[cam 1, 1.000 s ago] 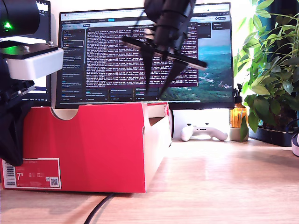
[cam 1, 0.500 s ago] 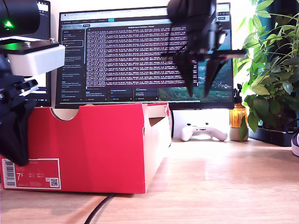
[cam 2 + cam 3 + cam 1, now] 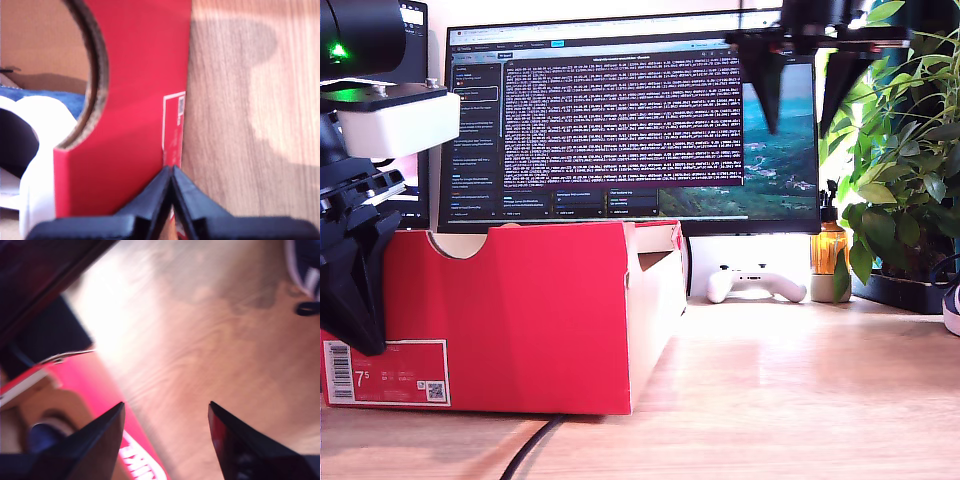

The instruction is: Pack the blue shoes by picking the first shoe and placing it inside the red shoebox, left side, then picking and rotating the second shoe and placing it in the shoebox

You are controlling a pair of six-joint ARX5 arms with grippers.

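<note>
- The wooden table [image 3: 790, 390] is pale and smooth, with a big screen [image 3: 630, 120] and a leafy plant [image 3: 905, 160] behind it.
- The red shoebox [image 3: 510, 320] is cardboard, brown inside, at the exterior view's left.
- A blue shoe [image 3: 47, 97] lies inside.
- My first gripper [image 3: 171, 172] is pressed together outside the box.
- My second gripper [image 3: 165, 412] is spread wide, up high.

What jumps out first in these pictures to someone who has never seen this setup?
The big red shoebox fills the exterior view's left on a wooden desk. Behind it glows a monitor full of text, with leafy plants at that view's right. Through the box's notch, a blue shoe shows inside.
</note>
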